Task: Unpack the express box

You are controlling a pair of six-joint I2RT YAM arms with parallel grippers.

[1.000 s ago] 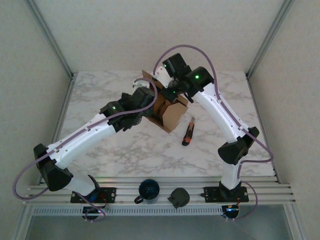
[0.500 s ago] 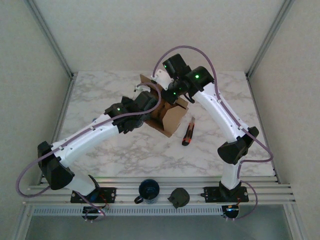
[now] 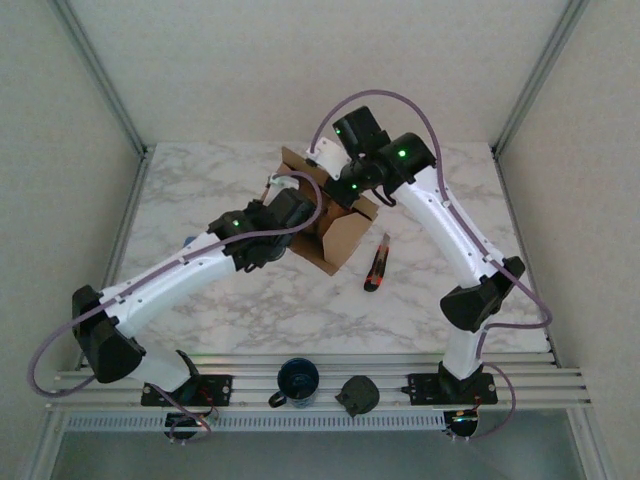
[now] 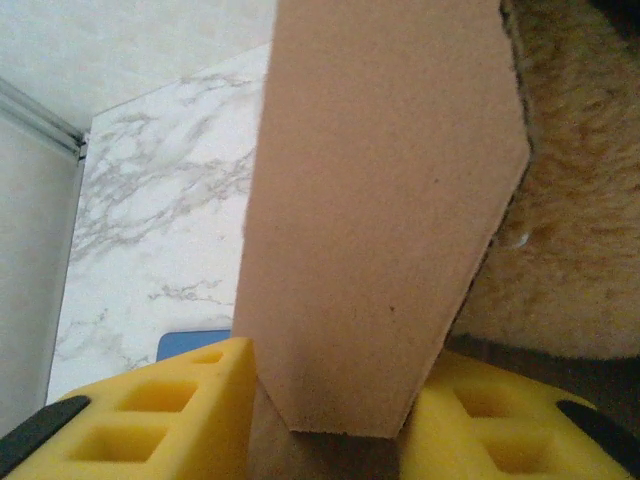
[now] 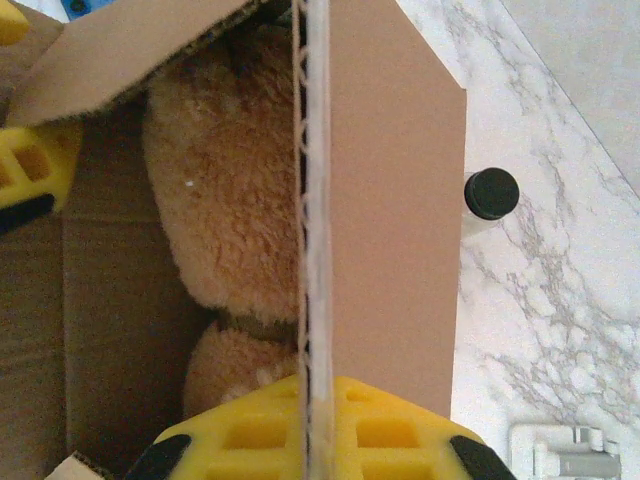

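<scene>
express box (image 3: 340, 235) on table (image 3: 290, 300), just past centre toward 12 o'clock. Long axis runs 11-to-5 o'clock. Top open upward, flaps raised. Tan plush toy (image 5: 220, 190) inside.
right gripper (image 5: 315, 385) clenched on edge-on flap (image 5: 311, 200), at box's 1 o'clock end.
left gripper (image 4: 338, 355) straddles broad flap (image 4: 380, 200) from 9 o'clock side, yellow pads either side; clamped or not, cannot tell.
knife (image 3: 377, 265) near box at 4 o'clock, not touching.
mug (image 3: 298, 381) at 6 o'clock, by near edge.
Both arms crowd box top.
</scene>
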